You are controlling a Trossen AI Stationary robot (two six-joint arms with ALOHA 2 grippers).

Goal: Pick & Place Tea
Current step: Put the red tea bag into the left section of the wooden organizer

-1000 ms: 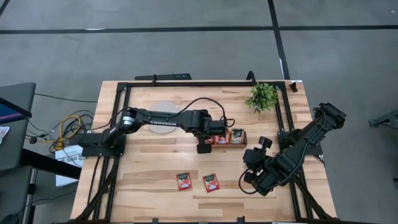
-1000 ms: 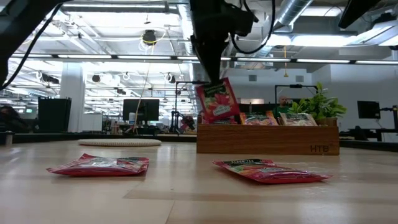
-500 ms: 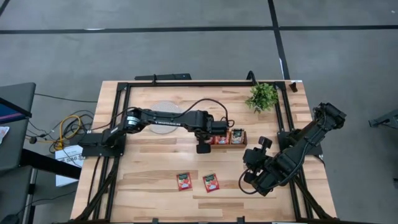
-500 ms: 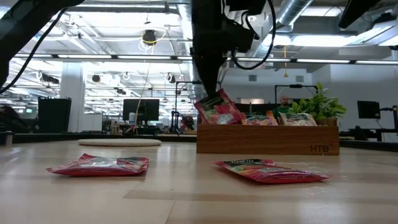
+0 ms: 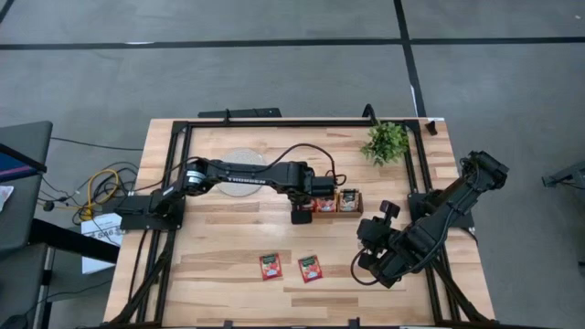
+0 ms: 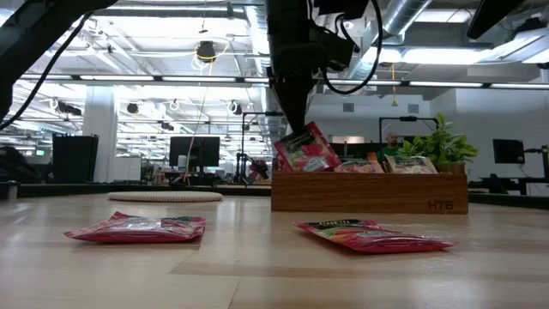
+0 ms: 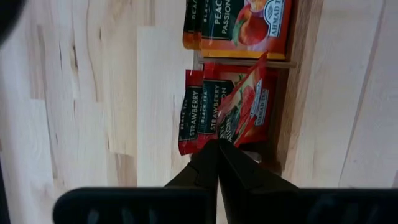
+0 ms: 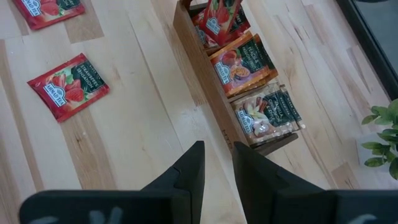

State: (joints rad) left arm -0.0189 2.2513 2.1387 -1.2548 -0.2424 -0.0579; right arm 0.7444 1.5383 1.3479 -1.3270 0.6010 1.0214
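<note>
My left gripper (image 5: 302,212) (image 7: 217,146) is shut on a red tea sachet (image 6: 304,148) over the left compartment of the brown wooden tray (image 5: 352,212) (image 6: 369,193). More sachets lie in the tray's compartments (image 8: 239,62). Two red sachets (image 5: 270,266) (image 5: 311,268) lie flat on the table nearer the front edge. My right gripper (image 5: 367,230) (image 8: 217,168) hangs to the right of the tray, open, with nothing between its fingers. My left gripper pinches the red sachet by its upper edge (image 7: 227,132) between its two fingertips. The fingers come from above, pointing steeply down. The sachet leans over below them, its lower end (image 6: 322,163) inside the tray's left compartment, against the sachets that lie there.
A round white disc (image 5: 245,160) (image 6: 165,196) lies at the far left of the table. A small green plant (image 5: 386,142) (image 6: 433,146) stands at the far right. A black frame (image 5: 274,123) runs round the table's edges.
My left gripper has sunk toward the tray with the red sachet, staying shut. The sachet hung nearly upright above the tray's left end; now it leans over with its lower end down in the left compartment.
</note>
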